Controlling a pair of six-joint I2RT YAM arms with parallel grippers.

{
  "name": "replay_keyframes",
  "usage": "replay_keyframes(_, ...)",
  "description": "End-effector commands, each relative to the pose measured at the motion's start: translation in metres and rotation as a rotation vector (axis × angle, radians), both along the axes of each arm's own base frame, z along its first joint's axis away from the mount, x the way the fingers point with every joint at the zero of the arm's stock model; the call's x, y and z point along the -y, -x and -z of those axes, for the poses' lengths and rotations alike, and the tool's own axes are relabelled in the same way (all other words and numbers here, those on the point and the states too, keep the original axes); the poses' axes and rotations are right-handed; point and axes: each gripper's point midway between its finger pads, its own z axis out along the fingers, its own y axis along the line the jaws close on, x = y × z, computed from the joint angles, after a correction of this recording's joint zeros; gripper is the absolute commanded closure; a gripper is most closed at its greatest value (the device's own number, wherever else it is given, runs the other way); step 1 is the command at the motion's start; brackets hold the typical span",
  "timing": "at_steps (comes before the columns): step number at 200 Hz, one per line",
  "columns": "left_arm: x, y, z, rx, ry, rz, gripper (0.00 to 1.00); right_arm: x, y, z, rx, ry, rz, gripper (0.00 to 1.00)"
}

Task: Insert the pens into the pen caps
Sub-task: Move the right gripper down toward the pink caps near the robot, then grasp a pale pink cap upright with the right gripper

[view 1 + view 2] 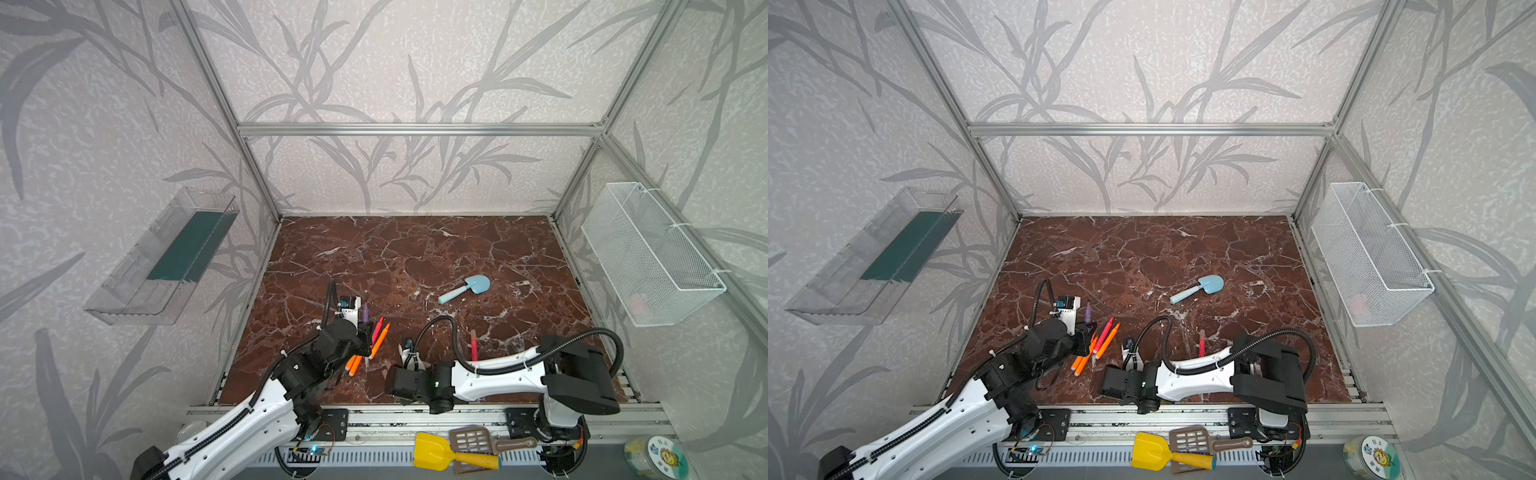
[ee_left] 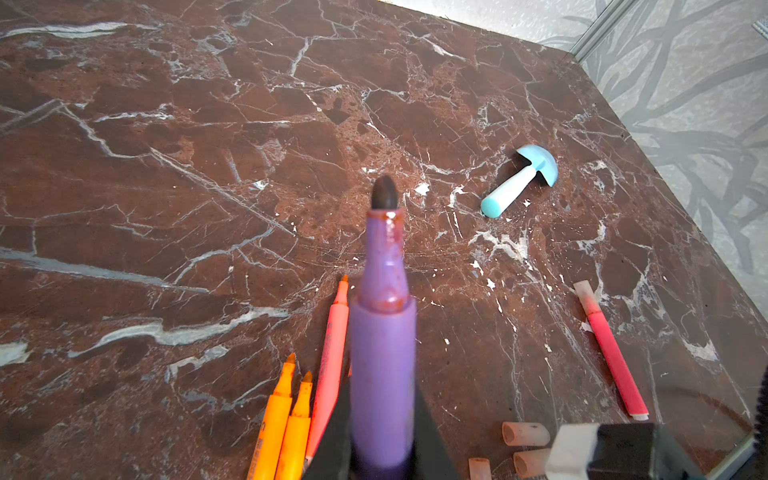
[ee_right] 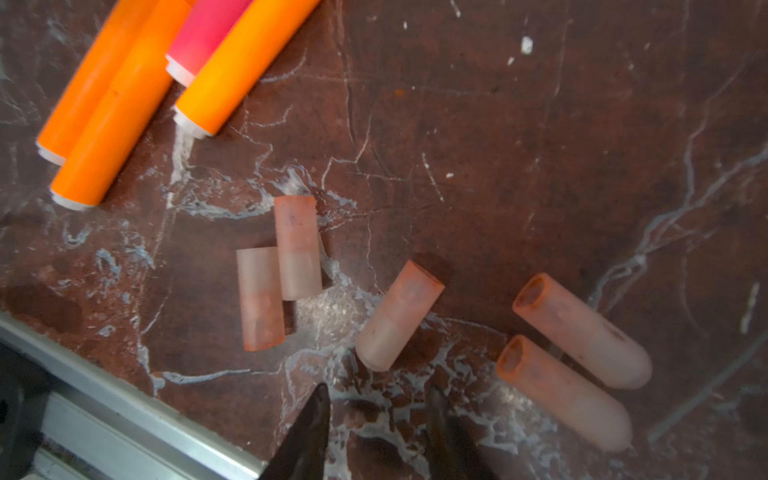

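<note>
The purple pen [image 2: 382, 353] is clamped in the left gripper [image 2: 382, 442], its dark tip pointing out over the marble table [image 2: 166, 166]. Just beside it, three orange pens [image 3: 120, 112] and a red-pink pen [image 3: 203, 37] lie bunched together. Five pen caps [image 3: 399, 316] lie loose near the table's front edge, all empty. The right gripper [image 3: 378, 419] hovers just short of one, its jaws apart with nothing between them. A second red-pink pen [image 2: 615, 357] lies apart, its far end in a pale cap. On the left wall a clear bin [image 1: 124, 291] holds a dark green slab [image 1: 187, 249]. The wire basket [image 1: 665, 266] on the right wall shows only a faint pinkish shape, too dim to identify.
</note>
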Motion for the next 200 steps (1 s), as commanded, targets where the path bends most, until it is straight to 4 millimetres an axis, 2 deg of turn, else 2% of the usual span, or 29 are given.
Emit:
replay_keyframes(1,-0.007,-0.001,0.003,-0.004,-0.007,-0.037,1.0,0.0,-0.001,0.004,0.016,0.056,-0.007,0.75)
replay_keyframes(33,-0.008,-0.001,0.003,-0.003,-0.009,-0.038,1.0,0.002,-0.01,0.009,0.044,0.14,0.002,0.84)
replay_keyframes(73,-0.008,-0.001,0.002,-0.001,-0.007,-0.038,1.0,0.008,-0.032,0.015,0.054,0.154,0.043,0.91)
replay_keyframes(94,-0.01,-0.001,0.002,0.002,-0.011,-0.044,1.0,0.011,-0.046,0.016,0.064,0.146,0.074,0.92)
replay_keyframes(200,-0.014,-0.003,-0.001,0.011,-0.023,-0.065,1.0,0.003,-0.102,0.019,0.076,0.082,0.16,0.92)
